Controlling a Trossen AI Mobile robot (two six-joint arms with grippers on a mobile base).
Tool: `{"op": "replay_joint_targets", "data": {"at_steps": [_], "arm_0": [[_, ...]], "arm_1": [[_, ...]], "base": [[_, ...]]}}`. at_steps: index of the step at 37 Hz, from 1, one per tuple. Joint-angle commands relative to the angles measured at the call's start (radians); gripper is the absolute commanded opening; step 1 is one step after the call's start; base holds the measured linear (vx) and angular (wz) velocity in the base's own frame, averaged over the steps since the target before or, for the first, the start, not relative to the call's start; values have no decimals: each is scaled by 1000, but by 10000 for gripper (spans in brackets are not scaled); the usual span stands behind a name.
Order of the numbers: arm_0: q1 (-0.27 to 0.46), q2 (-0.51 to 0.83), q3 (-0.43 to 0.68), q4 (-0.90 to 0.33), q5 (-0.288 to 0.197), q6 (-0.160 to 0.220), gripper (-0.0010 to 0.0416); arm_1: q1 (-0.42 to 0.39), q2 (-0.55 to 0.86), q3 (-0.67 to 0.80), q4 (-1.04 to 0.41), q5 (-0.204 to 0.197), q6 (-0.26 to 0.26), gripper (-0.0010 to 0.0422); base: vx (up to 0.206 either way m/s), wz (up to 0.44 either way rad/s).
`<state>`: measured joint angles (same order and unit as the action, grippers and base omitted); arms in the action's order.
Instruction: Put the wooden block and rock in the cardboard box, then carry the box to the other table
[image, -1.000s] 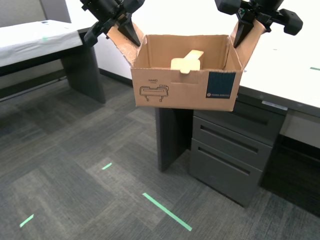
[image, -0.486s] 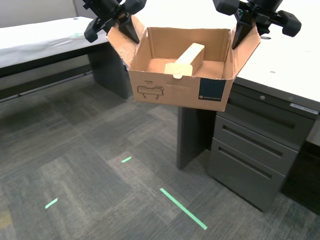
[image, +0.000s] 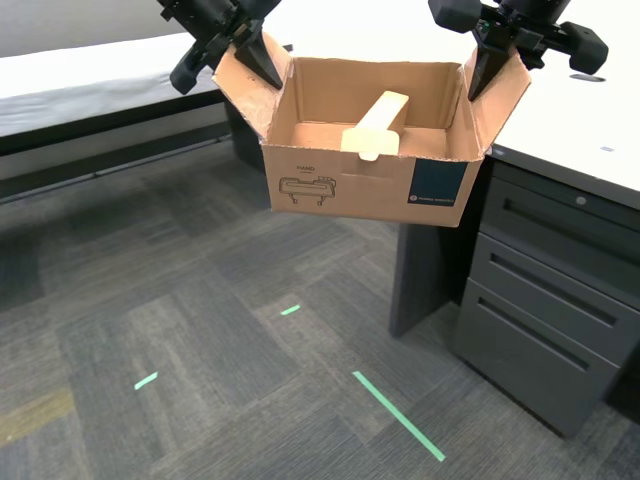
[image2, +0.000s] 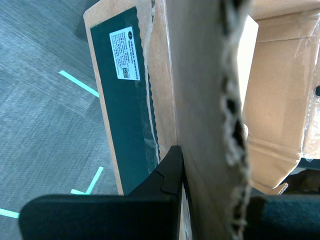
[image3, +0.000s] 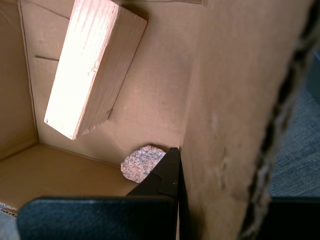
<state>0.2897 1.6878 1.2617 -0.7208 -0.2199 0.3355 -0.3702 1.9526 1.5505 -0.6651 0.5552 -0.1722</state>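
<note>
You see the brown corrugated cardboard box (image: 365, 160) aloft, my first gripper (image3: 182, 200) and my second gripper (image2: 187, 200) each clamping a side flap; the tan wooden block (image3: 92, 65) and lumpy beige-grey rock (image3: 142, 162) lie inside.

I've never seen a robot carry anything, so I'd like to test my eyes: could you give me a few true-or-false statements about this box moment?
1. The cardboard box hangs in the air above the carpet. True.
2. The wooden block lies on the carpet. False: it leans tilted inside the cardboard box.
3. The rock is inside the cardboard box. True: the first wrist view shows it on the box's bottom by a wall.
4. Only one pincer holds the cardboard box. False: my first pincer and my second pincer each clamp a side flap.
</note>
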Motion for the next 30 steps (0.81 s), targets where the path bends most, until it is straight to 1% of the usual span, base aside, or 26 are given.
{"op": "replay_joint_targets", "data": {"at_steps": [1, 5, 10, 16, 21, 24, 28, 30], "arm_0": [[14, 0, 1, 1, 0, 8, -1], [31, -1, 1, 1, 0, 19, -1], [56, -1, 1, 0, 0, 21, -1], [77, -1, 1, 0, 0, 21, -1], [79, -1, 1, -17, 0, 24, -1], [79, -1, 1, -27, 0, 24, -1], [79, -1, 1, -27, 0, 24, -1], [79, 0, 1, -28, 0, 24, -1]], "arm_1": [[0, -1, 2, -1, 13, 11, -1], [-1, -2, 2, -25, 22, 16, -1], [-2, -2, 2, -83, 21, 50, -1], [-2, -2, 2, -116, 21, 51, 0], [-2, -2, 2, -119, 21, 51, -1], [-2, -2, 2, -119, 18, 51, -1], [-2, -2, 2, -119, -6, 51, -1], [-2, -2, 2, -121, -7, 51, 0]], "base": [[-11, 192], [-7, 190], [-1, 181], [0, 164], [0, 149], [8, 143], [35, 117], [65, 92]]}}
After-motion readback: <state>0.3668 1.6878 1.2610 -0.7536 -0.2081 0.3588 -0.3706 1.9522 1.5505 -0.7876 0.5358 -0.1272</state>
